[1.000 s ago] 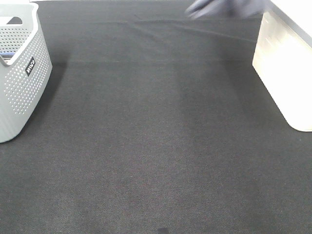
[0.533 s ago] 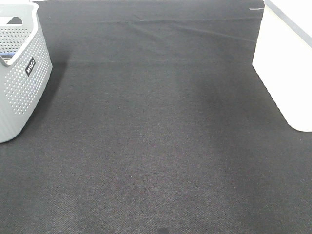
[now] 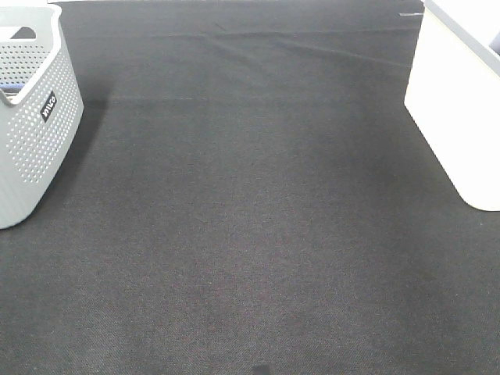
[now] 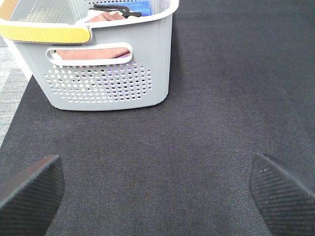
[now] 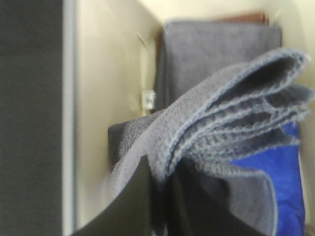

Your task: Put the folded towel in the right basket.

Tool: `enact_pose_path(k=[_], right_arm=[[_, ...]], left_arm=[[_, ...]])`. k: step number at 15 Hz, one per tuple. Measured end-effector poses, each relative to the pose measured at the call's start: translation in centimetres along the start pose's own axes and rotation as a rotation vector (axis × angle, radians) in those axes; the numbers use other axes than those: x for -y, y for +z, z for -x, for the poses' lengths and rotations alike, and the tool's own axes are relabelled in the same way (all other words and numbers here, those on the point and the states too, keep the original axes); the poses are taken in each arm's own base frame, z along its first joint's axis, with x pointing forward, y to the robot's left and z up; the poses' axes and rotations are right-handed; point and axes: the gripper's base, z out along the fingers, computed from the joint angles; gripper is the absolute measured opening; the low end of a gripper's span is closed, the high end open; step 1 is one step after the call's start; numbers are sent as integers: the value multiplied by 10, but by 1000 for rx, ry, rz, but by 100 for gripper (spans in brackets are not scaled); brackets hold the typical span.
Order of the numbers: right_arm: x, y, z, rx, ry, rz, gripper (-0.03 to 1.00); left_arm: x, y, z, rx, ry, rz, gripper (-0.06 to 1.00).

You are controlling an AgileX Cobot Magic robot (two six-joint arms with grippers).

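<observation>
The folded grey towel [image 5: 221,113] hangs from my right gripper [image 5: 160,184], which is shut on it, above the inside of the white right basket [image 5: 106,83]. That basket's wall also shows at the right edge of the exterior high view [image 3: 457,109]. A grey towel [image 5: 211,49] and a blue towel [image 5: 275,191] lie inside it. My left gripper [image 4: 157,191] is open and empty over the black mat, short of the grey left basket [image 4: 98,83]. Neither arm shows in the exterior high view.
The grey perforated basket [image 3: 31,117] stands at the left of the mat and holds a reddish-brown towel [image 4: 91,51] and a blue one [image 4: 140,6]. The black mat [image 3: 250,211] covers the table between the baskets.
A blurred dark shape at the top right of the exterior high view one second ago has moved out of that view. The baskets have not moved.
</observation>
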Motion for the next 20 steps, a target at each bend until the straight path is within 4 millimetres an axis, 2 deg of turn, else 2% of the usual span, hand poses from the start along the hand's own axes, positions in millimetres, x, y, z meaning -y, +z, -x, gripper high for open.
enact_pose_path(k=[2,3,4,7,8,9,11,12,16,18,20], right_arm=[[6,20,-4,-46,13,-14,6],[7,25,-5,-58,30,-16,11],[8,29,-6,-66,37,-16,20],[9,30,-6,-68,72,-17,57],[8,30,-6,-68,84,-16,65],[7,29,-6,-64,86,-12,68],[1,6,-2,-16,82,0,70],[1,6,-2,-16,82,0,70],[-17,-55,-2,99,69,37,70],[-24,-75,-11,111,67,57,70],[-30,-91,-33,84,59,60,70]], left_arm=[[0,0,0,0,0,0,97],[0,0,0,0,0,0,97],[0,0,0,0,0,0,97],[0,0,0,0,0,0,97],[0,0,0,0,0,0,97],[0,0,0,0,0,0,97],[0,0,0,0,0,0,97],[0,0,0,0,0,0,97],[0,0,0,0,0,0,97],[0,0,0,0,0,0,97],[0,0,0,0,0,0,97]])
